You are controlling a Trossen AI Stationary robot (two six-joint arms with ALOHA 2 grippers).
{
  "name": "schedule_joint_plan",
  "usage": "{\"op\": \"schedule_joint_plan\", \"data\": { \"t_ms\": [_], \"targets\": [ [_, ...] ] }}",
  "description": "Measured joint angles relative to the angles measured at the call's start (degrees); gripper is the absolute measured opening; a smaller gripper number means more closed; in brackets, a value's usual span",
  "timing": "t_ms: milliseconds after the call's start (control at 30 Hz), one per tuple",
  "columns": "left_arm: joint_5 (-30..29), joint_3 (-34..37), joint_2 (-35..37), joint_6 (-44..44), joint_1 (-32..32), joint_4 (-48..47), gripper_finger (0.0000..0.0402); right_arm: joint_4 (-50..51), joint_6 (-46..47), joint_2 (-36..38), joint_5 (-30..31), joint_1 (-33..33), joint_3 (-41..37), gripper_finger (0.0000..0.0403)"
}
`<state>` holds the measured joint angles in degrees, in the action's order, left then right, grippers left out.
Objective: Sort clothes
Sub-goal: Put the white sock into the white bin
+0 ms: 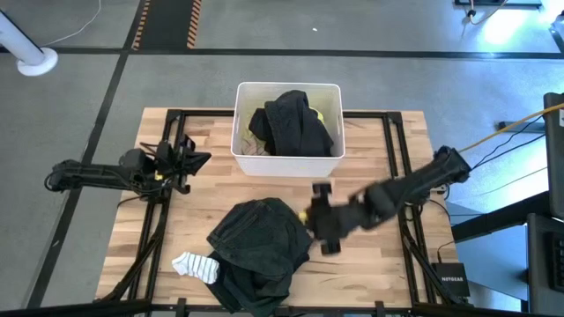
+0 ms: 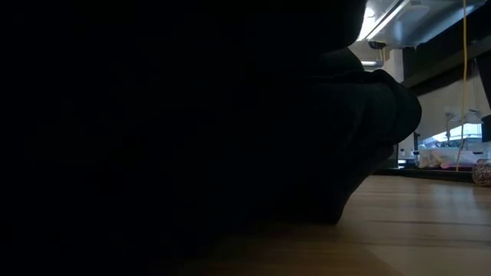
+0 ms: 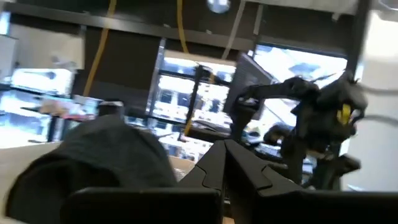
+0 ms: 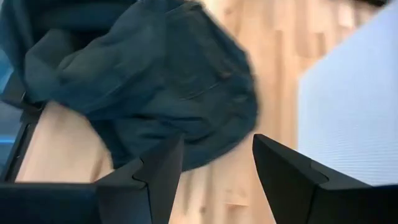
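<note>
A pile of dark grey denim and black clothes (image 1: 257, 251) lies on the wooden table near its front edge; it also shows in the right wrist view (image 4: 155, 81) and fills most of the low view (image 2: 192, 138). A white striped sock (image 1: 195, 264) lies against the pile's left side. More black clothes and a bit of yellow (image 1: 291, 123) lie in the white bin (image 1: 242, 150). My right gripper (image 1: 313, 218) is open and empty just right of the pile, its fingers (image 4: 158, 171) above bare table. My left gripper (image 1: 192, 159) is shut and empty at the table's left.
The white bin stands at the table's far middle, and its wall shows close beside my right gripper (image 4: 348, 106). Bare wood lies between the bin and the pile and along the table's right side (image 1: 388, 255). The black frame rails (image 1: 392, 132) run along the table's sides.
</note>
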<state>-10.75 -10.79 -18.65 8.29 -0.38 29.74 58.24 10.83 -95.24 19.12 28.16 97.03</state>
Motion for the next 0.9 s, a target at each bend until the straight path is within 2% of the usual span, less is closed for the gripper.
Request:
{"op": "schedule_joint_plan", "data": {
  "t_ms": [133,367,433,567,700,900],
  "targets": [
    [1.8,-4.8,-4.4,-1.9,-2.8,-1.9,0.0001,-9.0,5.2,0.0,5.9,5.4,-9.7,0.0211],
    [-0.1,-19.5,-19.6,-9.4,-10.2,-11.2,0.0001,-24.8,15.6,0.0,17.5,11.7,-23.0,0.0211],
    [-0.4,-24.5,-24.0,-10.0,-11.4,-17.9,0.0000,-27.5,18.5,0.0,18.4,12.8,-24.8,0.0211],
    [-0.7,-35.3,-31.8,-5.3,-13.5,-35.6,0.0000,-30.9,22.5,0.0,21.4,14.1,-25.9,0.0211],
    [-0.6,-43.9,-38.3,-1.9,-15.9,-51.1,0.0000,-33.1,22.2,0.0,27.1,14.2,-25.9,0.0211],
    [-0.6,-53.4,-43.9,4.0,-19.9,-68.3,0.0000,-33.1,21.8,0.0,34.2,13.7,-25.9,0.0211]
  ]
}}
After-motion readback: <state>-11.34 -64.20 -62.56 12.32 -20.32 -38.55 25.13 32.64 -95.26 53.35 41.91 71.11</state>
